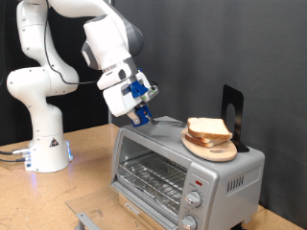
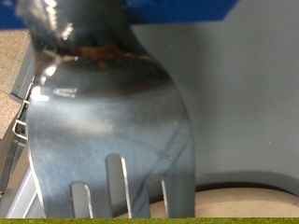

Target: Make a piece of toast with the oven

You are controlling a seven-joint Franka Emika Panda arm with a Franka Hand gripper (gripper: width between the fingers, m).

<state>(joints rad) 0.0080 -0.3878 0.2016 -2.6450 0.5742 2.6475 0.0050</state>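
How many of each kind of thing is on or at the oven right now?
Oven: 1
Oven knobs: 2
Bread slices: 2
Wooden plate: 1
Spatula in the gripper: 1
Black stand: 1
Total: 8

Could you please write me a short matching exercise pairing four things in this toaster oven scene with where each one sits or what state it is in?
Things
1. bread slices
2. round wooden plate
3. gripper
4. oven door

Places or states
A. lies on top of the oven, under the bread
B. holds a dark metal spatula above the oven's top
C. stacked on the plate
D. open, with the wire rack showing

Pairs: 1-C, 2-A, 3-B, 4-D
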